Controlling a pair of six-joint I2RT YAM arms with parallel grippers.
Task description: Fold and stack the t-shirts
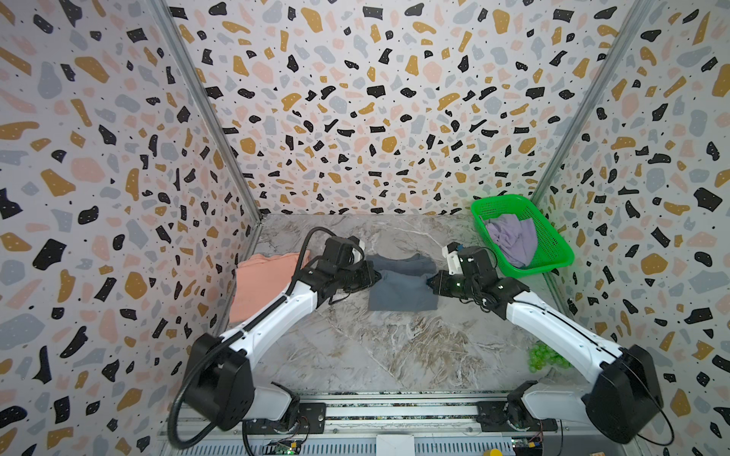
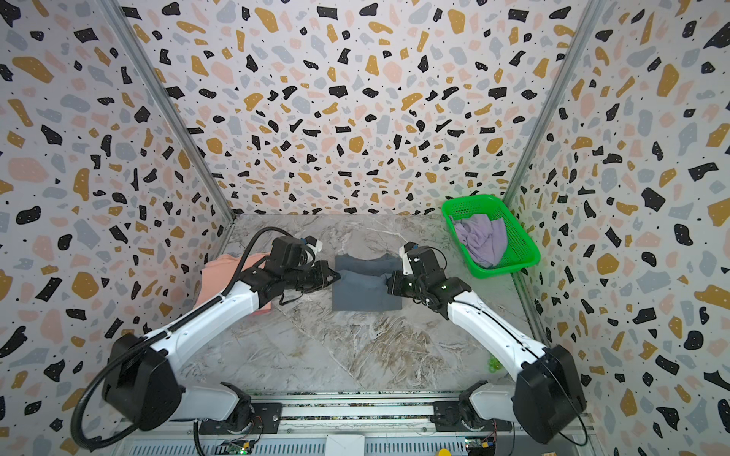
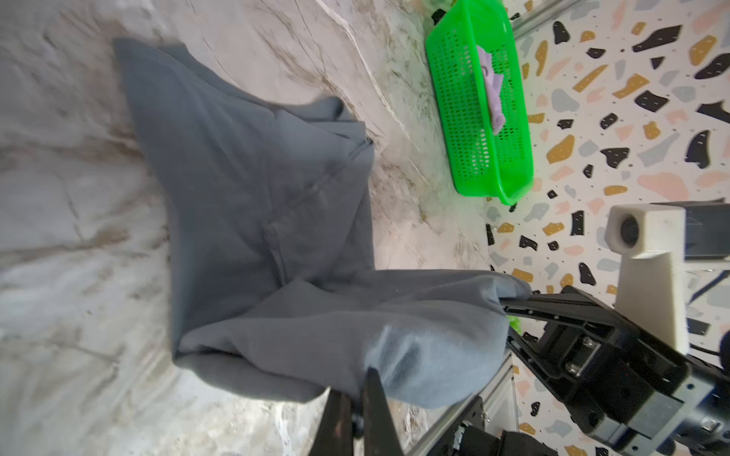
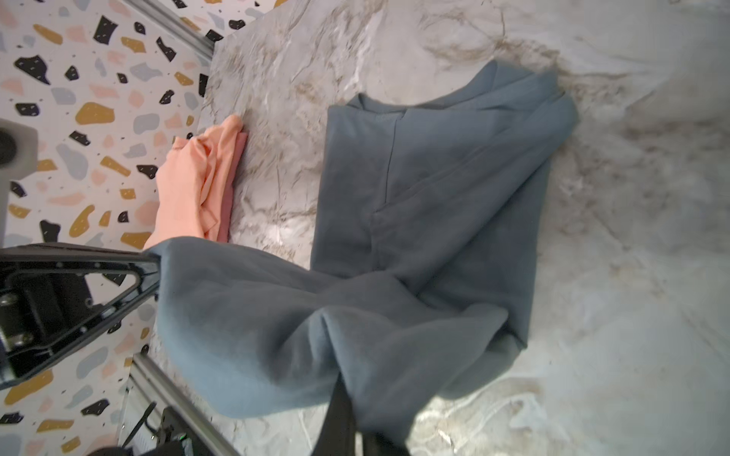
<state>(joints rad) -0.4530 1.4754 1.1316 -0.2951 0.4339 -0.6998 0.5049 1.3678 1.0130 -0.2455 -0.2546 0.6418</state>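
A dark slate-grey t-shirt (image 1: 401,290) (image 2: 365,294) lies partly folded mid-table. My left gripper (image 1: 377,276) (image 3: 361,391) is shut on its left edge. On the opposite edge my right gripper (image 1: 430,284) (image 4: 347,391) is shut too. Between the two hangs a raised band of grey cloth (image 3: 395,323) (image 4: 276,316) above the flat part. A salmon-pink t-shirt (image 1: 260,280) (image 4: 197,185) sits folded by the left wall, partly under my left arm. The pale lilac t-shirt (image 1: 513,237) (image 2: 482,237) lies crumpled in the basket.
A bright green mesh basket (image 1: 553,268) (image 3: 466,118) stands at the back right corner against the wall. Small green balls (image 1: 547,357) lie by the right wall near the front. Patterned walls close in three sides of the marble table (image 1: 375,355).
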